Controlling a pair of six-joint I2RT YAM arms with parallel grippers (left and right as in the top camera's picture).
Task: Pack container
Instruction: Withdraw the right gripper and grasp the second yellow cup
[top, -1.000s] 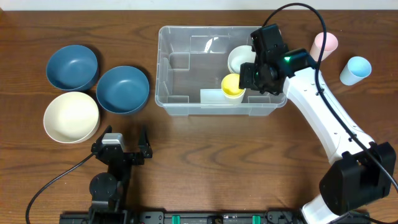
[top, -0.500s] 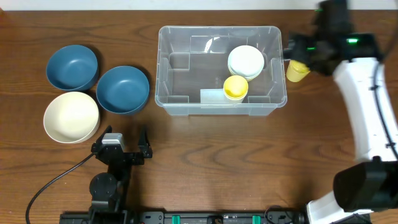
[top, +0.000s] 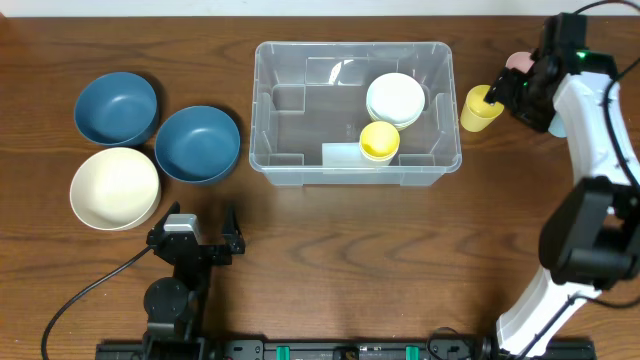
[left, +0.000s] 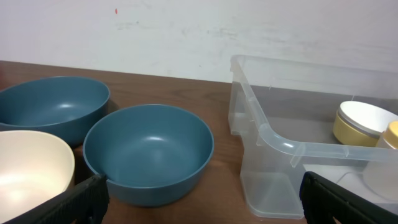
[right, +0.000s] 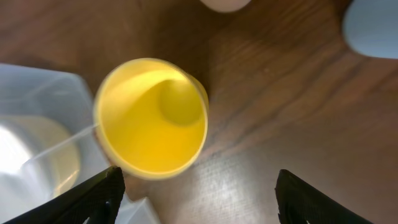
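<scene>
**Current state.** The container (top: 300, 165) sits mid-table toward the far edge. Its long axis runs left to right, parallel to that edge. It already holds a white cup (top: 396, 98) by its right wall and a small yellow cup (top: 378, 140) by its near wall.

A second yellow cup (top: 478, 108) is on the table just outside the container's right short wall, toward the far right corner. It has not been packed.

**Right end effector** (top: 503, 93). It hovers at this outer cup, on the cup's right side. The right wrist view looks straight into the cup's mouth (right: 151, 115). The fingers (right: 93, 199) are spread wide and nothing is held. The cup sits off-centre toward the left finger, not midway between them.

**Left end effector** (top: 200, 222). It rests at the near edge, left of centre, with its fingers wide and nothing in them. It faces two blue bowls (top: 197, 143) and a cream bowl (top: 114, 187) near the left edge, and is well apart from the outer cup.

**Governing relation.** From the right end effector, the container lies directly to the left, with the outer cup between the two (only the right arm is near enough to act). Expect a grasp on the cup, then a carry leftward over the right wall. Centre the cup between the fingers first, or one finger may push it against the wall.

**Obstructions.** A pink cup (top: 522, 62) and a pale blue cup (right: 372, 28) stand close behind the end effector, so keep clear of them.
</scene>
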